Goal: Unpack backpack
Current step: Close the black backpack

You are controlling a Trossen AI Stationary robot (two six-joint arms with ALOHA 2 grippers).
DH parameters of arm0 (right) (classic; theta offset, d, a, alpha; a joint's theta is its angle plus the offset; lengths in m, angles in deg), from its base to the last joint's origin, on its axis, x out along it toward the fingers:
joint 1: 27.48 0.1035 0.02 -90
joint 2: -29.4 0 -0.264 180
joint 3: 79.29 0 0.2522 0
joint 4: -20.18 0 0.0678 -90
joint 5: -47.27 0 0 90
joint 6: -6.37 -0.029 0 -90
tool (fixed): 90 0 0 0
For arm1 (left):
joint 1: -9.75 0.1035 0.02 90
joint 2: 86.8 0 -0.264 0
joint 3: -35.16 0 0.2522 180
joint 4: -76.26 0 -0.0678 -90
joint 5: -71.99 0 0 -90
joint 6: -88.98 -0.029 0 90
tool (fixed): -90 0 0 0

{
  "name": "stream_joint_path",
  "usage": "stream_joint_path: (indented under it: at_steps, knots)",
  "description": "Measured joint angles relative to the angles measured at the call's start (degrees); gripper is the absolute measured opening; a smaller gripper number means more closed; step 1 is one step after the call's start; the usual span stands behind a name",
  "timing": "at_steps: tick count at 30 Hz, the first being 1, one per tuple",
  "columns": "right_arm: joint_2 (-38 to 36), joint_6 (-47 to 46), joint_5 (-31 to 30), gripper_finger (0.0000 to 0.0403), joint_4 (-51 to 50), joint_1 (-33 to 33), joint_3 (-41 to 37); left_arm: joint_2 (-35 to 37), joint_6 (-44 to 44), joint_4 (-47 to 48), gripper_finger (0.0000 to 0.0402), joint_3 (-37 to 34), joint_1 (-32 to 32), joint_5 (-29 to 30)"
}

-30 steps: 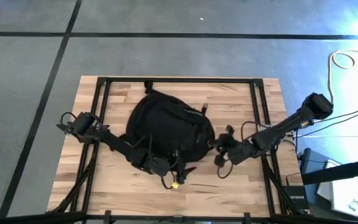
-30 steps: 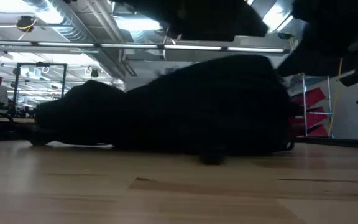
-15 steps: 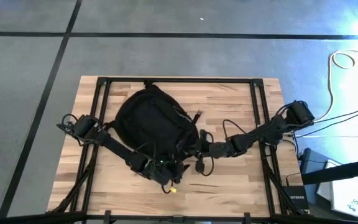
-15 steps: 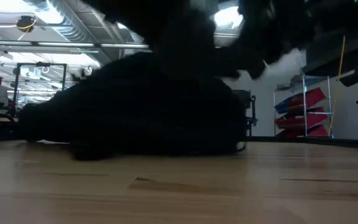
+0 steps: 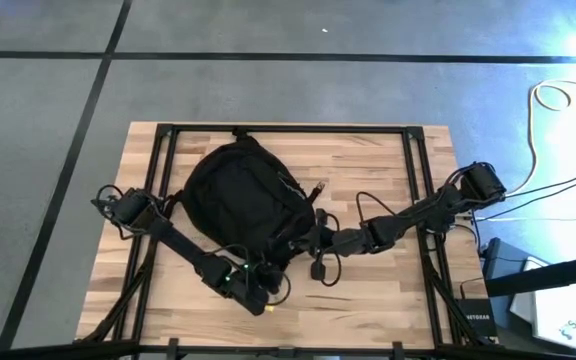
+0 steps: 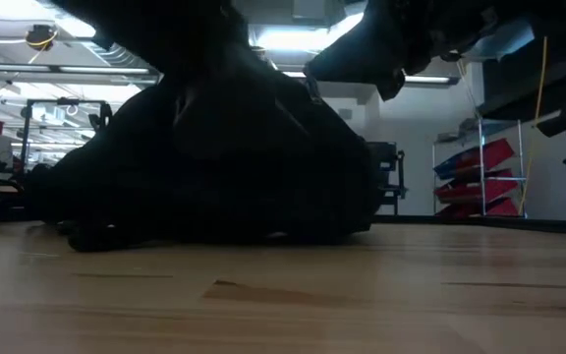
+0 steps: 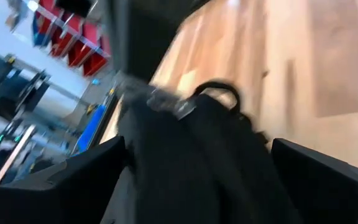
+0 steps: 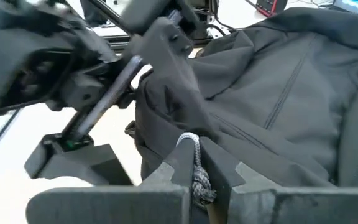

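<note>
Left gripper [image 5: 258, 293]: at the backpack's near edge, fingers spread wide with black fabric between them in the left wrist view.
Backpack [image 5: 240, 200]: lying on the wooden table [image 5: 388, 160], left of its centre.
Right gripper [image 5: 306, 241]: at the backpack's right edge, clenched on a grey cord [image 8: 197, 169] of the backpack.

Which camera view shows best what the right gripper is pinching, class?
The right wrist view: the right gripper is shut on a grey zipper cord of the backpack. The high view shows the gripper at the backpack's edge, cord too small. The low view is dark; the left wrist view misses it.
</note>
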Motion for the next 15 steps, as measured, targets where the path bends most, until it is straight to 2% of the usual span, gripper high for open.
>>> stream_joint_path:
  at_steps: [3, 6, 11, 15]
  knots:
    - [0.0, -0.02, 0.53, 0.0001, 0.05, 0.02, 0.0, 0.0, 1.34, 0.83, 0.0387, -0.02, -0.07, 1.69]
    - [-0.02, -0.04, 1.76, 0.0001, 0.02, 0.01, 0.0, 0.0, -1.3, -0.82, 0.0359, -0.02, -0.67, 3.67]
    - [-0.02, -0.09, 2.53, 0.0001, 0.07, 0.02, 0.0, 0.0, 0.14, 0.62, 0.0274, 0.0, 0.06, 2.65]
    - [-0.02, -0.13, 4.27, 0.0001, 0.17, 0.02, 0.0, 0.09, 2.18, 1.74, 0.0199, 0.0, 1.26, -1.61]
